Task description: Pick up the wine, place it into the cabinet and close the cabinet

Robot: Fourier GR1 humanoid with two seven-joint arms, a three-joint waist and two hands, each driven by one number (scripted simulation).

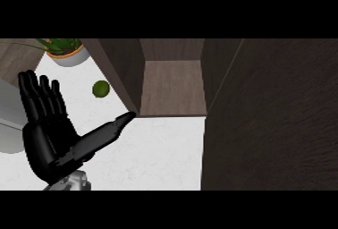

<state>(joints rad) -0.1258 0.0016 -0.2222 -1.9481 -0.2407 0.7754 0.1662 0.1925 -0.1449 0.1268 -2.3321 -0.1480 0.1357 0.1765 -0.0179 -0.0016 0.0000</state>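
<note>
No wine bottle shows anywhere in the head view. The cabinet (173, 87) stands open at the top middle, and its brown inner floor is bare. One dark side wall stands on its left. A large dark door panel (271, 116) fills the right side and hides whatever lies behind it. My left hand (46, 143) is at the lower left, open with fingers straight up and thumb pointing toward the cabinet's front edge, holding nothing. My right hand is out of sight.
A green lime (100, 88) lies on the white counter (158, 152) just left of the cabinet. A potted plant (66, 51) stands at the back left. A grey rounded object (10, 120) sits at the left edge behind my hand.
</note>
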